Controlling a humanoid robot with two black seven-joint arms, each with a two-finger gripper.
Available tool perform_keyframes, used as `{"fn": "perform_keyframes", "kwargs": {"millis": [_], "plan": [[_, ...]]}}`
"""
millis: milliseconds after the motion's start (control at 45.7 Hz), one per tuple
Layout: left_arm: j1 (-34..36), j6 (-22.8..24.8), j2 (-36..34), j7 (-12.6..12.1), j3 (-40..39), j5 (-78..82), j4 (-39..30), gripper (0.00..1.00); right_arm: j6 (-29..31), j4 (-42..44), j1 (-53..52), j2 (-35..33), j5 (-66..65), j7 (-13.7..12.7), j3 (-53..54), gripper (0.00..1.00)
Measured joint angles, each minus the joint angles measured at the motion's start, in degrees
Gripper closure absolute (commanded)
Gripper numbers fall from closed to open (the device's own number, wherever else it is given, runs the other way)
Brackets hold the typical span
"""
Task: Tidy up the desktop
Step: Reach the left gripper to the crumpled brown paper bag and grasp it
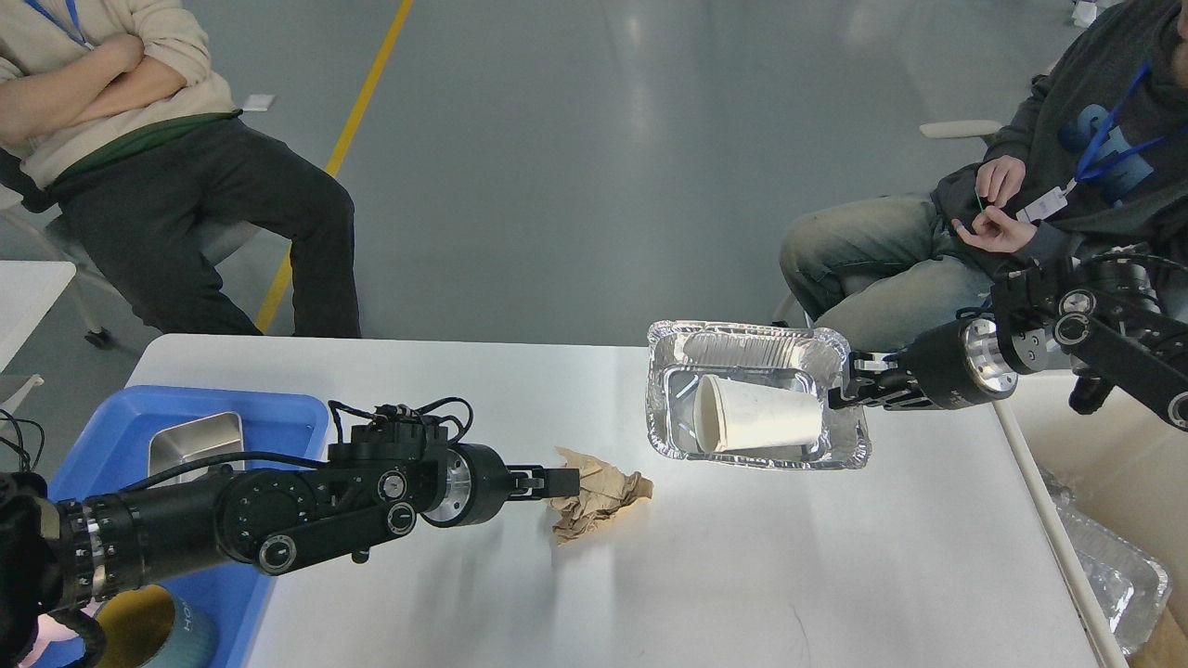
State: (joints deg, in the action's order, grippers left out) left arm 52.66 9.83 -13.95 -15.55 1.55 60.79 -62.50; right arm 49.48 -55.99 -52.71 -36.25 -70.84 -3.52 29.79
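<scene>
The white desktop (pixel 742 575) fills the lower view. A crumpled brown paper ball (pixel 603 496) lies at its middle. My left gripper (pixel 561 482) reaches in from the left and its tip is at the ball's left edge; its fingers are seen edge-on. My right gripper (pixel 849 390) is shut on the right rim of a foil tray (pixel 742 339), which is tilted and held near the table's far right edge. A white paper cup (pixel 756 416) lies on its side inside the tray.
A blue plastic tray (pixel 288 417) at the left holds a steel box (pixel 190 441) and a teal mug (pixel 148 635). A bin with foil trays (pixel 1114 575) stands off the right edge. Two people sit beyond the far edge.
</scene>
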Motion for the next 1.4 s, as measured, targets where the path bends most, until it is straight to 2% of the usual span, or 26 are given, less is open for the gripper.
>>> {"fn": "perform_keyframes", "kwargs": {"millis": [656, 831, 1028, 1116, 1400], "plan": [[-0.77, -1.03, 12.20, 0.00, 0.27, 4.11, 15.01, 0.04, -0.11, -0.09, 0.42, -0.49, 0.01, 0.00, 0.19, 1.00], [-0.90, -1.08, 14.73, 0.00, 2.89, 4.56, 17.44, 0.05, -0.11, -0.08, 0.42, -0.49, 0.01, 0.00, 0.26, 1.00], [-0.92, -1.94, 17.16, -0.07, 4.73, 4.85, 19.79, 0.13, -0.18, -0.25, 0.63, -0.54, 0.01, 0.00, 0.28, 1.00], [-0.93, -2.46, 17.87, -0.27, 5.15, 5.17, 20.46, 0.22, -0.18, -0.40, 0.69, -0.76, 0.01, 0.00, 0.28, 1.00], [-0.84, -3.90, 18.51, -4.34, 5.28, 5.31, 21.50, 0.37, -0.26, -0.86, 1.11, -1.10, 0.01, 0.00, 0.43, 1.00]]}}
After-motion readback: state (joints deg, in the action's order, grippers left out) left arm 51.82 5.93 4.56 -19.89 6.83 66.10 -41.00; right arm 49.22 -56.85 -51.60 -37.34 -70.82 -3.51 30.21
